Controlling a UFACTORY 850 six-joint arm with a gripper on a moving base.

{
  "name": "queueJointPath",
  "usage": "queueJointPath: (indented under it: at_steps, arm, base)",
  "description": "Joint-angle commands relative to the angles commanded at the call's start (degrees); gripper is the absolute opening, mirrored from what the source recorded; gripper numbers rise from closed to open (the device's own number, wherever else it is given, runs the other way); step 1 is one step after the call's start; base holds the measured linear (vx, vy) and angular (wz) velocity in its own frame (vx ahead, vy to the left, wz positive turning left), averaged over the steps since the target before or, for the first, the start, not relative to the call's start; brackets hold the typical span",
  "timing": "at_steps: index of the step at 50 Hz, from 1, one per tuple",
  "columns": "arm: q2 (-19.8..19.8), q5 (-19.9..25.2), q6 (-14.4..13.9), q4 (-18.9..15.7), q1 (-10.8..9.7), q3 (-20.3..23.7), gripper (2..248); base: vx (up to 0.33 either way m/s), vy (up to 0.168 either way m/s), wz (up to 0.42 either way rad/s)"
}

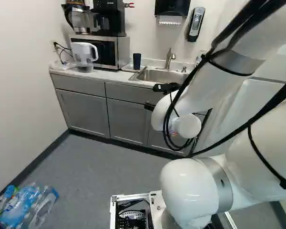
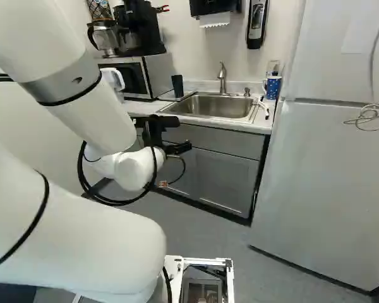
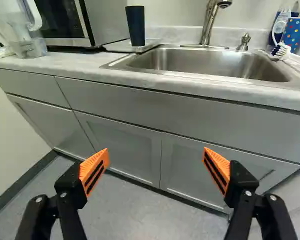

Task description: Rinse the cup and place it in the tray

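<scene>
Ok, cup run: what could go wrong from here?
Wrong pick: the dark cup stands left of the sink, but a dotted cup is at its right.

Counter hit: the open end effector faces the cabinets, so a straight reach may clip the counter.

Tight grasp: the microwave is close beside the dark cup; a wide-open finger could bump it.

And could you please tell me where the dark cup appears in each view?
Left base view: cup near the top, left of the faucet.
Right base view: cup in the upper half, left of the sink.
Wrist view: cup ahead of the open hand, beside the microwave.
Shared landmark: the faucet.
</scene>
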Motion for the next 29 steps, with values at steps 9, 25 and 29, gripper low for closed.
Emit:
queueJointPath:
  at_steps: [9,25,29]
  arm:
    - [0.1,1.1,0.1,-0.1,0.2,0.8,247]
    - [0.1,1.8,0.1,-0.2,0.4,1.3,247]
    - [0.1,1.8,0.1,-0.2,0.4,1.3,247]
  base:
    - [0.000,0.000,0.000]
    - [0.000,0.000,0.000]
    - [0.000,0.000,0.000]
